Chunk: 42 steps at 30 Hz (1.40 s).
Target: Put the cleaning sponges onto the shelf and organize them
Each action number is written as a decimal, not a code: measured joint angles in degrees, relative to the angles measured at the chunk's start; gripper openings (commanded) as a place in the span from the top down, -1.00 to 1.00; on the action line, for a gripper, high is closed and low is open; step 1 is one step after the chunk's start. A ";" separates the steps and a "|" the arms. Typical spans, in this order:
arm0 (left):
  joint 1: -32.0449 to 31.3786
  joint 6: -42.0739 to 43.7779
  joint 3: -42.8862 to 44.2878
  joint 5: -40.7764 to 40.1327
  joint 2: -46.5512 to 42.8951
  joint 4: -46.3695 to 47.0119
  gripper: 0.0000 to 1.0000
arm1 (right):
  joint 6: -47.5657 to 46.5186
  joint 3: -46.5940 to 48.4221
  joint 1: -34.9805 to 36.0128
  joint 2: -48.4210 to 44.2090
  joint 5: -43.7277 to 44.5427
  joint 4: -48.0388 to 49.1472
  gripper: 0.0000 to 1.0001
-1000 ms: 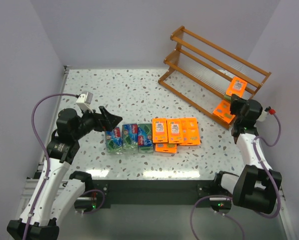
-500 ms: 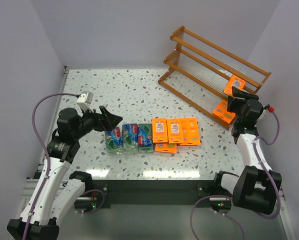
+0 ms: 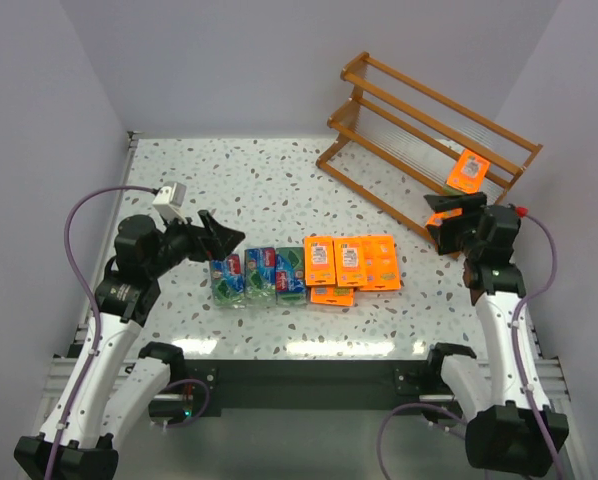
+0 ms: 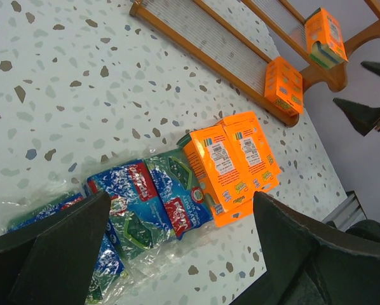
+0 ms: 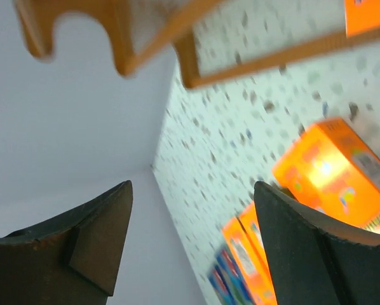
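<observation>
the shelf [image 3: 429,125] stood at the far right of the table [image 3: 229,180], running diagonally from far left to near right. at its right end, one flat sponge pack [image 4: 283,84] sat on the lowest tier and a second flat pack [image 4: 325,36] on a higher tier behind it. near the table's front middle, three wrapped sponge packs [image 3: 258,275] lay side by side in a row. just right of them lay the loose flat packs [image 3: 351,262], also side by side, with one bottom pack [image 3: 331,296] partly beneath their near edge.
</observation>
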 measured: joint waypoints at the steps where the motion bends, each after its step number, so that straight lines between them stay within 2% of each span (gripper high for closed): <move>1: 0.00 -0.02 0.00 -0.11 0.02 0.00 -1.00 | -1.25 -0.98 1.07 -0.35 -1.36 -1.46 -0.53; 8: 0.00 -0.72 -0.24 -0.09 0.15 0.44 -1.00 | -10.14 -15.98 10.34 -5.90 -13.14 -11.72 -0.45; 13: 0.00 -1.01 -0.90 0.00 0.15 1.22 -1.00 | -10.75 -20.02 12.17 -13.11 -16.70 -14.08 -0.44; 20: 0.00 -1.88 -2.03 0.13 0.04 1.68 -1.00 | -10.71 -21.57 14.56 -4.33 -19.80 -7.48 -0.44; 26: 0.00 -1.99 -2.14 0.11 -0.39 1.73 -1.00 | -10.23 -21.55 18.69 3.10 -20.17 0.26 -0.32; 34: 0.00 -2.43 -2.38 0.09 -0.35 2.14 -1.00 | -8.17 -21.44 20.72 8.94 -19.65 10.16 0.37; 38: 0.00 -2.47 -2.47 0.09 -0.26 2.97 -1.00 | -6.86 -21.29 20.96 13.00 -20.31 16.63 0.94; 39: 0.00 -2.47 -2.47 0.09 -0.20 3.02 -1.00 | -6.49 -21.14 20.98 13.33 -20.31 17.75 1.00; 42: 0.00 -2.47 -2.47 0.09 -0.09 3.02 -1.00 | -5.66 -20.41 21.05 12.83 -19.96 18.60 1.00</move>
